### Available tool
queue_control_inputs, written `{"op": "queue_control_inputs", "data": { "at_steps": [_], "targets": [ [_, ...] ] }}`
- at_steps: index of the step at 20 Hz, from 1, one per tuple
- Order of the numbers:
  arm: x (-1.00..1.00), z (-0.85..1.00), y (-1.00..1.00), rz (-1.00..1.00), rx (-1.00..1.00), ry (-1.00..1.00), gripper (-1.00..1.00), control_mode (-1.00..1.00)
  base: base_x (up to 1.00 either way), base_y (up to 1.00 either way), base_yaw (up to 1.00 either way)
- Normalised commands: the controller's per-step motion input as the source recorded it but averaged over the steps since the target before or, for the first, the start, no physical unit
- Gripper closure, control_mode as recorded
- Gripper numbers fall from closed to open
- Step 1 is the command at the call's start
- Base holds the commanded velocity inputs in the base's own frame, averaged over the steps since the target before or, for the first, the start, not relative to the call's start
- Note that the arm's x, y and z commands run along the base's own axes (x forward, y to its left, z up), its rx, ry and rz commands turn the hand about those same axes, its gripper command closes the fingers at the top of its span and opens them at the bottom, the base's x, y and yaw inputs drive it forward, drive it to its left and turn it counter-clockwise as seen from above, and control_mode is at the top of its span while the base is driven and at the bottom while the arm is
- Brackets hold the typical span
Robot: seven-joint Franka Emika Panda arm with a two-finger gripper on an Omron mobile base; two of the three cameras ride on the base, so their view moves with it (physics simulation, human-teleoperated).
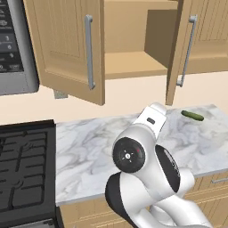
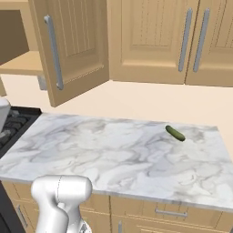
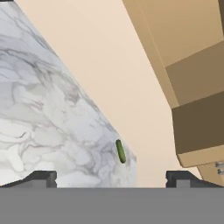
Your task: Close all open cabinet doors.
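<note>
We see two tan cabinet doors hanging open above our gripper, whose fingers are spread wide with nothing between them. The left door swings out up and to the gripper's left, the right door up and to its right, both with upright bar handles. A pickle lies on the marble counter further right, clear of our path.

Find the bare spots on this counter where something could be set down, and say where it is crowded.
Most of the marble counter is bare: the whole stretch from the stove to the small green pickle, plus the front strip right of it. Overhead is crowded: two open cabinet doors swing out above the counter's back edge.
</note>
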Motion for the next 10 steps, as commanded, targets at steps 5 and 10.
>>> {"op": "queue_control_inputs", "data": {
  "at_steps": [5, 10],
  "targets": [
    [0.00, 0.00, 0.00, 0.00, 0.00, 0.00, -1.00, 1.00, 0.49, 0.29, -0.04],
    [0.00, 0.00, 0.00, 0.00, 0.00, 0.00, -1.00, 1.00, 0.46, 0.34, -0.03]
  ]
}}
